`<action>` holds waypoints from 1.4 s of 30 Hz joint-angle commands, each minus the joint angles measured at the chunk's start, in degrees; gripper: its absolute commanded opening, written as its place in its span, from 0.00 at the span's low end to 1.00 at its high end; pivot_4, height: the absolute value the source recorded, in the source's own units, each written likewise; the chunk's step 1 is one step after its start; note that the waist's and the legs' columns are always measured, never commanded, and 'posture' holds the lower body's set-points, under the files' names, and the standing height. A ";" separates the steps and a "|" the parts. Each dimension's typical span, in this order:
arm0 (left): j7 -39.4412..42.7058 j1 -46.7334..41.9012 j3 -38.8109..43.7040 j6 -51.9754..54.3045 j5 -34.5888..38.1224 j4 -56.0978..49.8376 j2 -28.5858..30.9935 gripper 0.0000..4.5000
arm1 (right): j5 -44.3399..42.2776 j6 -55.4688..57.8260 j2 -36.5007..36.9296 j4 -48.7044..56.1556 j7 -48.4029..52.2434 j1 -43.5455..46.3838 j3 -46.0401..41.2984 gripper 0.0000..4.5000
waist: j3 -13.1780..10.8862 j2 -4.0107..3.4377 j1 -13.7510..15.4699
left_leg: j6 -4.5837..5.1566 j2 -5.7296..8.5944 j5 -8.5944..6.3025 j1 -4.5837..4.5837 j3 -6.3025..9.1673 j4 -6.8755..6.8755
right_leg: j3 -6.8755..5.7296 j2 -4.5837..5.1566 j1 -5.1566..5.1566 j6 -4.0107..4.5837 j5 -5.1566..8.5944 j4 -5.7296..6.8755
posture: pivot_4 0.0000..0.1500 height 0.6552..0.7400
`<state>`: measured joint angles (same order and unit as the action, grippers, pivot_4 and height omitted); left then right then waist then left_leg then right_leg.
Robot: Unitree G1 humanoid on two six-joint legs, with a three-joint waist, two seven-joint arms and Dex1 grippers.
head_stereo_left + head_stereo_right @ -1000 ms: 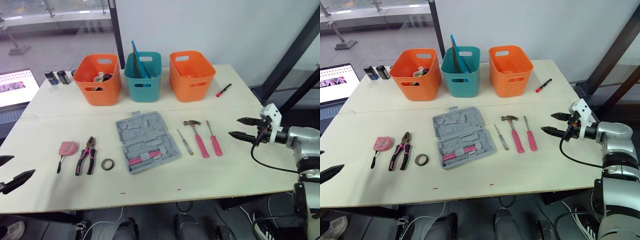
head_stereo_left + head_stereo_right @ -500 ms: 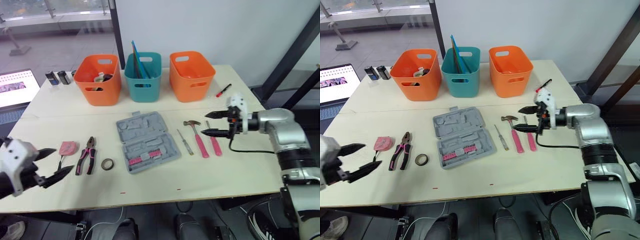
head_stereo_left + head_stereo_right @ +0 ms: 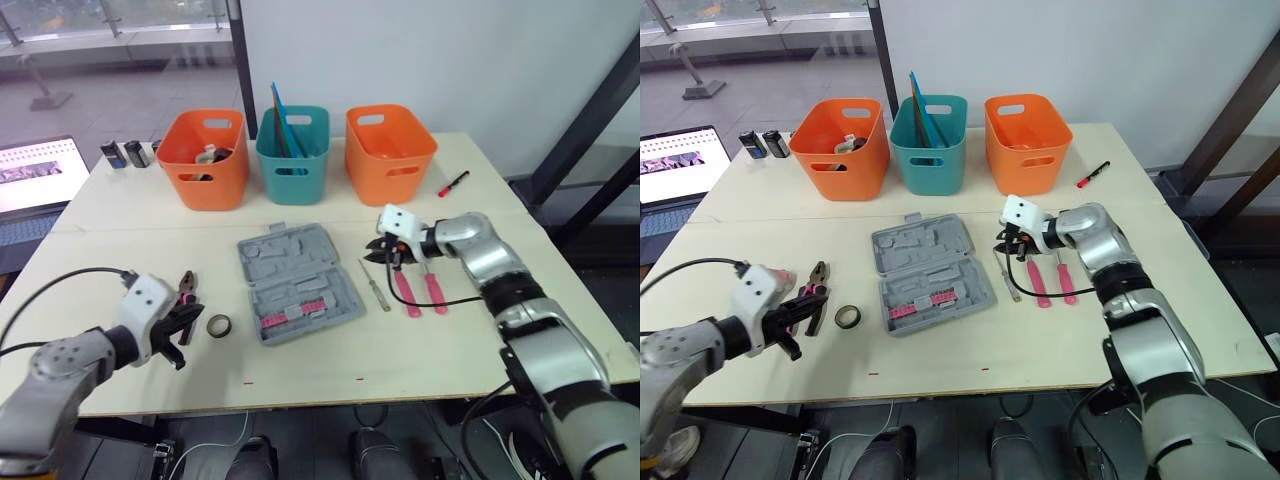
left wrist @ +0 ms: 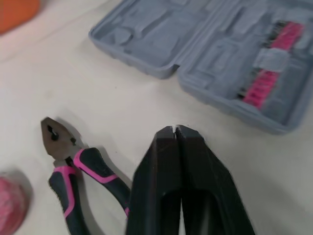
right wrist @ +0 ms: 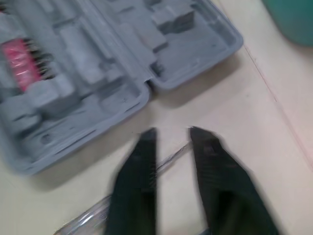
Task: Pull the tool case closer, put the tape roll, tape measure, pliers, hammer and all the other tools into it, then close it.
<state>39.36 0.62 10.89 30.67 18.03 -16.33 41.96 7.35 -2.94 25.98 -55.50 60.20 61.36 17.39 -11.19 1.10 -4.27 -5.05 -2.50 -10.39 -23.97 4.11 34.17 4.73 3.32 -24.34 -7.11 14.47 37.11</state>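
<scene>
The left gripper [image 4: 175, 129], fingers pressed together and empty, has swung in from the table's [image 3: 500, 340] left edge and now hangs over the pliers [image 4: 73, 166], with the tape measure [image 4: 11, 203] and tape roll [image 3: 217, 326] just beside. The right gripper [image 5: 171, 132], fingers slightly parted and holding nothing, has come in from the far right to the tool case's [image 3: 298, 282] right edge, above the thin screwdriver [image 3: 376, 290] and beside the hammer [image 3: 403, 290]. The case lies open mid-table where it was, so pulling it closer looks about to begin.
</scene>
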 commanded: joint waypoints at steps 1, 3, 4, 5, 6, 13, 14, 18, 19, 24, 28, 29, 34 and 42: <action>-1.02 -6.32 -3.11 -3.56 -3.40 8.97 -1.43 0.00 | 4.22 -6.91 -3.62 -9.12 -3.96 4.50 1.70 0.00 | 0.01 0.00 0.07 | 0.00 0.00 0.00 0.01 0.00 0.00 | 0.00 0.00 0.01 0.00 0.00 0.03 | 1.00 0.96; -0.84 -9.50 -5.01 -4.33 -4.44 13.14 -2.52 0.00 | 5.76 -8.68 -5.89 -13.02 -5.84 5.81 2.09 0.00 | 0.02 0.02 0.09 | 0.00 -0.01 0.01 0.02 0.09 -0.01 | -0.05 -0.04 0.01 0.00 -0.01 0.06 | 1.00 0.96; -0.89 -11.10 -5.50 -5.05 -4.64 15.25 -3.47 0.00 | 6.67 -8.59 -6.87 -14.68 -6.93 6.30 2.36 0.00 | 0.02 0.01 0.13 | 0.00 -0.01 0.01 0.02 0.09 -0.01 | -0.05 -0.04 0.02 0.00 -0.01 0.07 | 1.00 0.96; -0.67 -12.66 -5.82 -5.91 -4.65 17.35 -4.34 0.00 | 7.21 -8.15 -7.81 -16.14 -8.00 6.73 2.28 0.00 | 0.02 0.01 0.18 | 0.00 0.00 0.01 0.02 0.09 -0.01 | -0.05 -0.04 0.02 -0.01 -0.01 0.08 | 1.00 0.96; -0.26 -14.22 -6.43 -6.91 -5.00 19.75 -5.01 0.00 | 7.95 -8.08 -8.68 -17.41 -9.44 7.04 2.38 0.00 | 0.02 0.01 0.23 | -0.02 0.00 0.01 0.01 0.11 -0.01 | -0.05 -0.04 0.03 -0.01 -0.01 0.09 | 1.00 0.96; 0.93 -20.38 -9.51 -11.19 -7.49 30.58 -7.87 0.00 | 13.60 -8.23 -11.16 -21.26 -15.83 8.68 4.44 0.00 | 0.02 0.00 0.06 | -0.07 0.00 0.05 0.03 0.19 -0.02 | -0.09 -0.06 0.03 -0.02 -0.02 0.17 | 1.00 0.96; 1.03 -20.69 -9.84 -11.48 -7.70 31.34 -8.15 0.00 | 14.00 -8.16 -11.41 -21.49 -16.36 8.99 4.35 0.00 | 0.02 0.00 0.02 | -0.07 0.00 0.05 0.04 0.19 -0.05 | -0.09 -0.06 0.03 -0.01 -0.02 0.17 | 1.00 0.96; 1.21 -21.85 -10.34 -12.33 -8.12 33.39 -9.26 0.00 | 14.88 -7.48 -12.74 -22.24 -17.49 10.10 3.59 0.00 | 0.02 0.00 -0.02 | -0.06 0.00 0.05 0.05 0.21 -0.07 | -0.09 -0.07 0.02 -0.01 -0.02 0.21 | 1.00 0.96; 1.36 -22.10 -10.54 -12.44 -8.25 33.73 -9.42 0.00 | 15.23 -7.36 -13.06 -22.39 -17.63 10.16 3.68 0.00 | 0.02 0.00 -0.02 | -0.06 0.00 0.05 0.05 0.22 -0.07 | -0.09 -0.07 0.02 -0.01 -0.02 0.22 | 1.00 0.96; 3.46 -23.66 -12.99 -14.82 -10.52 36.09 -8.81 0.00 | 13.94 -6.02 -15.29 -23.14 -17.61 9.54 1.15 0.00 | 0.02 0.00 0.07 | -0.07 0.00 0.05 0.05 0.23 -0.07 | -0.10 -0.08 0.02 -0.02 -0.02 0.23 | 1.00 0.96; 4.65 -25.39 -13.17 -15.87 -10.76 38.91 -9.34 0.00 | 13.81 -4.91 -15.94 -23.48 -15.75 8.50 -0.49 0.00 | 0.02 0.00 0.08 | -0.07 0.00 0.05 0.05 0.23 -0.07 | -0.11 -0.08 0.02 -0.02 -0.03 0.23 | 1.00 0.96; 4.78 -25.74 -13.25 -16.14 -10.88 39.57 -9.42 0.00 | 13.81 -4.41 -16.03 -23.52 -14.87 8.33 -0.80 0.00 | 0.02 0.00 0.08 | -0.07 0.00 0.05 0.05 0.23 -0.07 | -0.11 -0.07 0.02 -0.02 -0.03 0.23 | 1.00 0.96; 5.36 -26.72 -13.22 -17.42 -11.21 41.38 -9.78 0.00 | 14.97 -4.59 -15.91 -23.43 -7.88 7.72 -0.46 0.00 | 0.03 0.00 0.07 | -0.07 0.00 0.05 0.05 0.24 -0.07 | -0.11 -0.08 0.03 -0.02 -0.02 0.23 | 1.00 0.96; 7.01 -25.15 -12.12 -16.87 -10.53 38.86 -8.92 0.00 | 16.55 -7.25 -14.31 -22.23 -8.18 10.45 0.25 0.00 | 0.03 -0.02 -0.11 | -0.07 0.00 0.05 0.13 0.25 -0.09 | -0.11 -0.10 0.09 -0.02 -0.02 0.24 | 1.00 0.96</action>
<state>45.99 -24.80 -2.56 14.25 6.84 25.03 32.13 23.82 -9.41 10.68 -78.81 53.49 69.17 17.87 -11.16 1.08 -4.38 -5.12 -2.50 -10.34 -23.84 4.37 34.07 4.61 3.23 -24.25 -7.13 14.45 37.35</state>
